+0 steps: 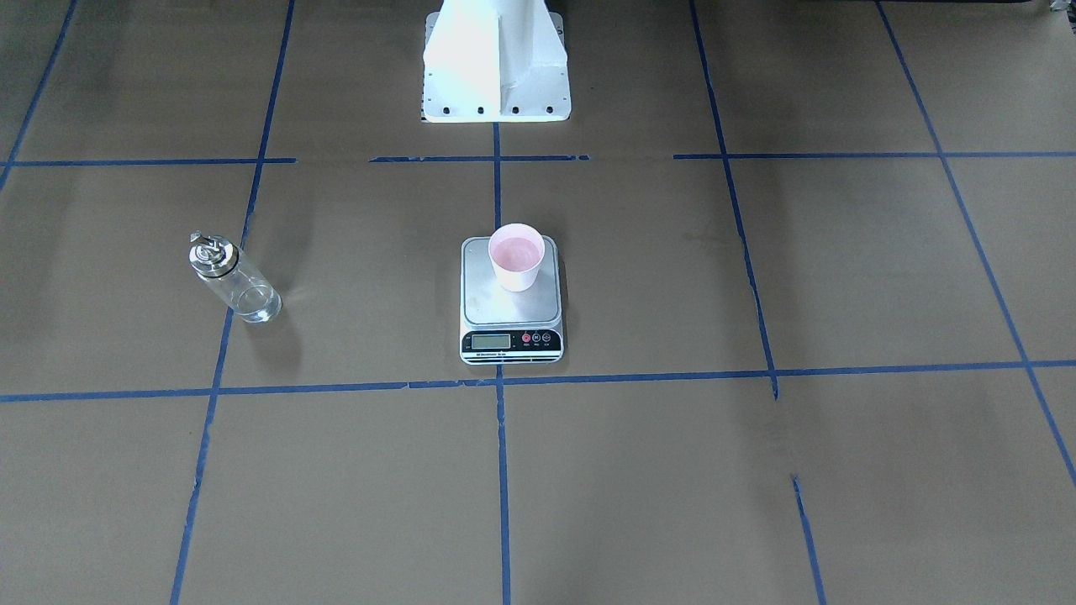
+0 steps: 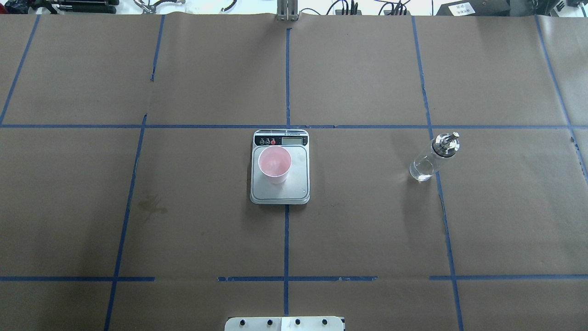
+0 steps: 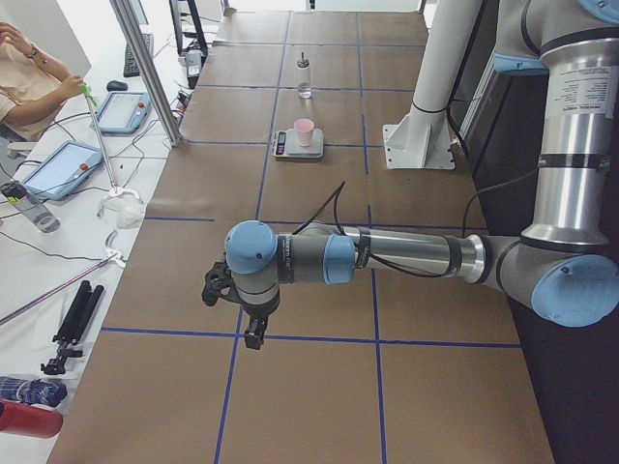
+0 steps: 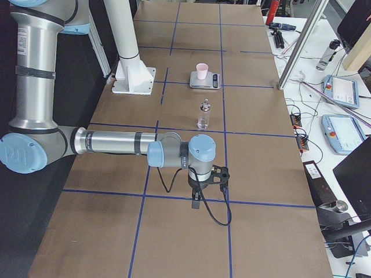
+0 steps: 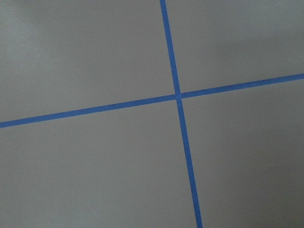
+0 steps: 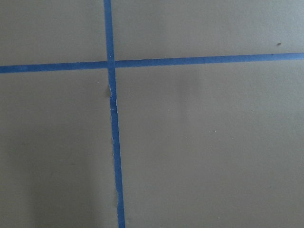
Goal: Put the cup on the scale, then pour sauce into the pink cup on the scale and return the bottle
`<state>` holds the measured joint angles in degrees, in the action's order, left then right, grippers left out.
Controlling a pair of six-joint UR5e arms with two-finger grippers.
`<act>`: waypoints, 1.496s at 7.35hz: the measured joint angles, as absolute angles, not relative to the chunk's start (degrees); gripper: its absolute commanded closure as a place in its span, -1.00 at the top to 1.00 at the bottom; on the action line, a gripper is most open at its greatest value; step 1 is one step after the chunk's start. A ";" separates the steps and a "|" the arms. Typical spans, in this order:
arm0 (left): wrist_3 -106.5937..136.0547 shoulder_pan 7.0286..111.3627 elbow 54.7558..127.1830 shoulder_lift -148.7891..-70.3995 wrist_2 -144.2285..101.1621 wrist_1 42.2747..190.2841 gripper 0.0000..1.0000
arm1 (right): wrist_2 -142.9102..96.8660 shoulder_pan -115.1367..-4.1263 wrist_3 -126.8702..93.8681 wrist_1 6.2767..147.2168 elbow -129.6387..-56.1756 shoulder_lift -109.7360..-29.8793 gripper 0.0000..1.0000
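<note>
The pale pink cup [image 1: 516, 260] stands upright on the scale [image 1: 511, 315], toward the platform's side away from the display; it also shows in the overhead view [image 2: 274, 164] on the scale [image 2: 294, 186]. The clear glass bottle [image 1: 234, 279] with its silver cap stands upright on the table on my right side [image 2: 432, 158], apart from the scale. The sauce is barely visible in it. My left gripper [image 3: 247, 324] and right gripper [image 4: 197, 200] hang over bare table far from these things, seen only in the side views. I cannot tell whether they are open or shut. Nothing shows between their fingers.
The white robot pedestal [image 1: 496, 67] stands behind the scale. Brown paper with blue tape lines [image 5: 178, 96] covers the table. An operator [image 3: 29, 72], tablets [image 3: 73, 164] and an aluminium post [image 3: 145, 68] are beyond the table's far edge.
</note>
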<state>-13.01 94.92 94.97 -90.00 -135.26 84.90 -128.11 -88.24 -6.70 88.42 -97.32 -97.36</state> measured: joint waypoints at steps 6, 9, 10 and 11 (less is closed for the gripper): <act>-13.00 94.92 95.09 -90.08 -135.28 84.90 1.00 | -128.60 -88.16 -6.16 87.97 -97.31 -97.39 1.00; -13.01 94.50 95.08 -90.09 -135.27 84.92 1.00 | -128.61 -88.09 -6.22 87.98 -97.22 -97.38 1.00; -13.01 93.93 95.05 -90.09 -135.26 84.96 1.00 | -128.60 -88.04 -6.19 87.98 -97.21 -97.38 1.00; -13.01 93.36 95.00 -90.09 -135.26 84.96 1.00 | -128.59 -87.93 -6.16 87.98 -97.18 -97.38 1.00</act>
